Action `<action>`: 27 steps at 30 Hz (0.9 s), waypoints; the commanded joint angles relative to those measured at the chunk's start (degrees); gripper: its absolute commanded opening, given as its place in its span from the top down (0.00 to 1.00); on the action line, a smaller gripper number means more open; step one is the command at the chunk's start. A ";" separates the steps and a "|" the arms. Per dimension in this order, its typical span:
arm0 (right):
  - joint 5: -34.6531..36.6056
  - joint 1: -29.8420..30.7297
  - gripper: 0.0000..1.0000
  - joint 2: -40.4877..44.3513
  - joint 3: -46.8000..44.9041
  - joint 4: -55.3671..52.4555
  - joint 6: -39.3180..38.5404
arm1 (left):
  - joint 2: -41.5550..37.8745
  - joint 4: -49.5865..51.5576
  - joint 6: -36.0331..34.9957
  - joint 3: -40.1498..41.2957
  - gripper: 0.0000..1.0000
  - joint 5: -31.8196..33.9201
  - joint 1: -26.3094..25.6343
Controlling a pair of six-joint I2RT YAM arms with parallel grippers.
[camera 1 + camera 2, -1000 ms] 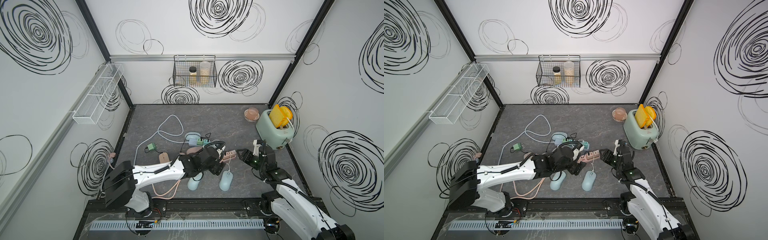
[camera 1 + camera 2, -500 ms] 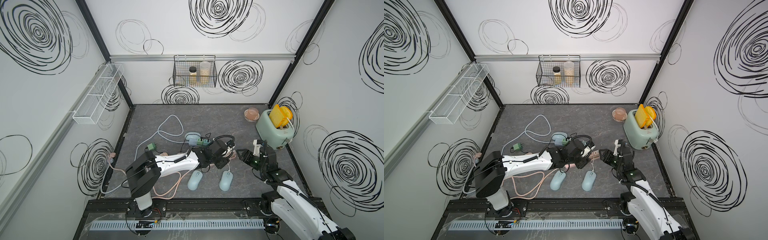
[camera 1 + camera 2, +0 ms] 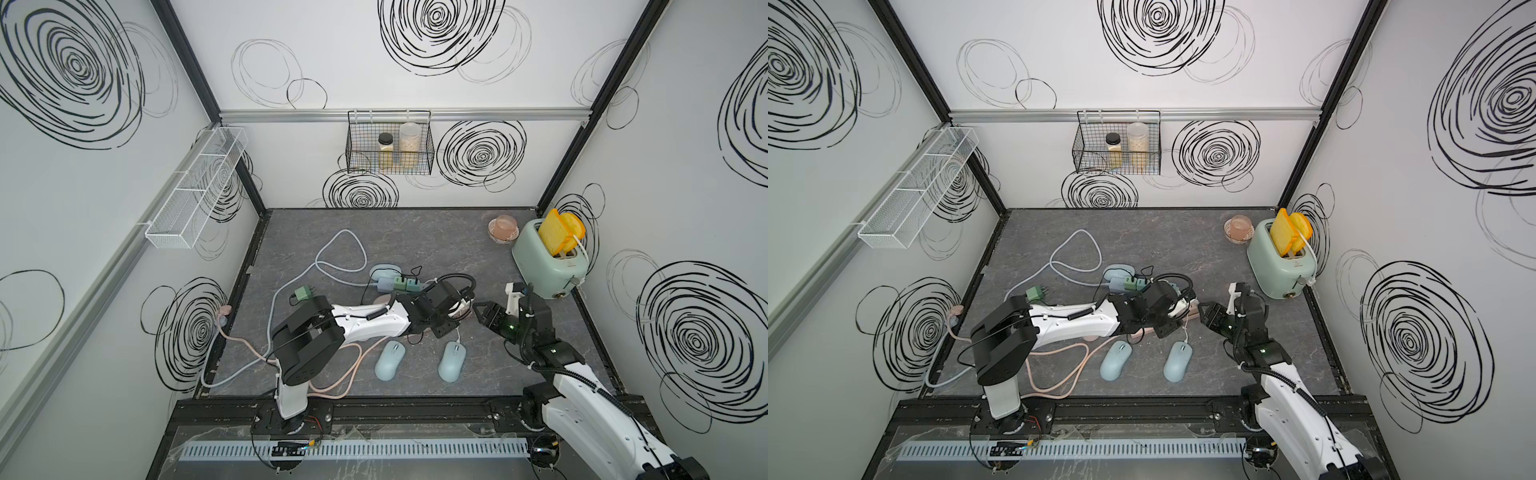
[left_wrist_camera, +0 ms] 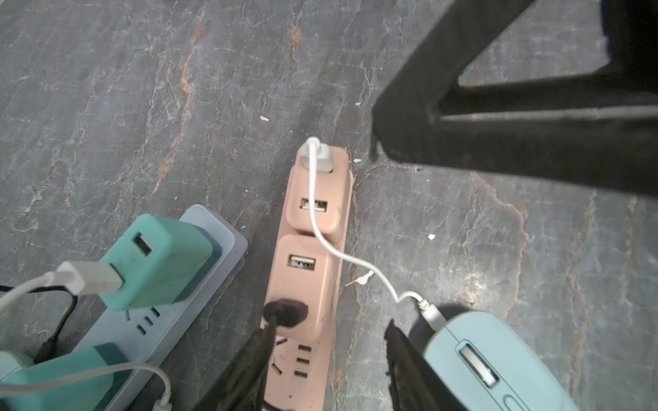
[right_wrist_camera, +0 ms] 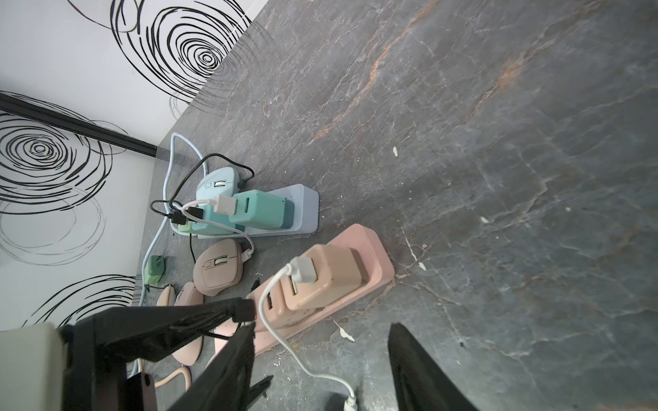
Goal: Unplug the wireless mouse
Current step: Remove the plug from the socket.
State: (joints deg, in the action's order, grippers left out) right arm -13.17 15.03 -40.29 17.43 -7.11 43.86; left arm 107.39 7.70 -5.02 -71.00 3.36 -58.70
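A light blue mouse [image 3: 452, 360] [image 3: 1178, 360] [image 4: 491, 363] lies near the front, one of two there. Its white cable runs to a white USB plug [image 4: 318, 156] [image 5: 303, 270] seated in the end adapter of the pink power strip [image 4: 306, 373] [image 5: 370, 249]. My left gripper [image 3: 455, 309] [image 4: 329, 323] is open and straddles that strip behind the second pink adapter, gripping nothing. My right gripper [image 3: 477, 314] [image 3: 1202, 313] [image 5: 322, 327] is open just beyond the strip's end. The white cable passes between its fingers, untouched. The two grippers' tips nearly meet.
The other light blue mouse [image 3: 390, 360] lies left of the plugged one. A blue power strip [image 5: 306, 203] with green adapters sits behind the pink one, with a pink mouse [image 5: 217, 267] and cables around it. A green toaster [image 3: 548, 266] stands at the back right.
My left arm has reached farther right and back, bringing its gripper over the pink power strip, and its jaws have narrowed. The right arm has hardly moved.
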 commanded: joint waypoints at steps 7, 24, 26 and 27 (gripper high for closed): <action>-0.36 -0.27 0.38 0.39 -1.47 0.34 -0.26 | 3.21 -0.54 -3.25 -3.26 0.52 -0.01 0.87; -0.85 -0.26 0.38 -8.22 -1.25 7.11 0.27 | 4.89 -1.31 -2.13 -3.49 0.89 -2.74 2.01; -1.25 -0.28 0.38 -9.36 -1.12 7.74 0.35 | 4.93 -1.21 -2.01 -3.53 1.00 -3.18 2.10; -1.42 -0.31 0.38 -9.89 -1.16 8.18 0.35 | 5.02 -0.97 -1.86 -3.69 1.00 -3.31 2.10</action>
State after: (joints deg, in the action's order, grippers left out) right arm -13.93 15.00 -49.30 15.42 -1.17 43.92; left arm 111.33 7.60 -7.03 -73.17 1.32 -57.08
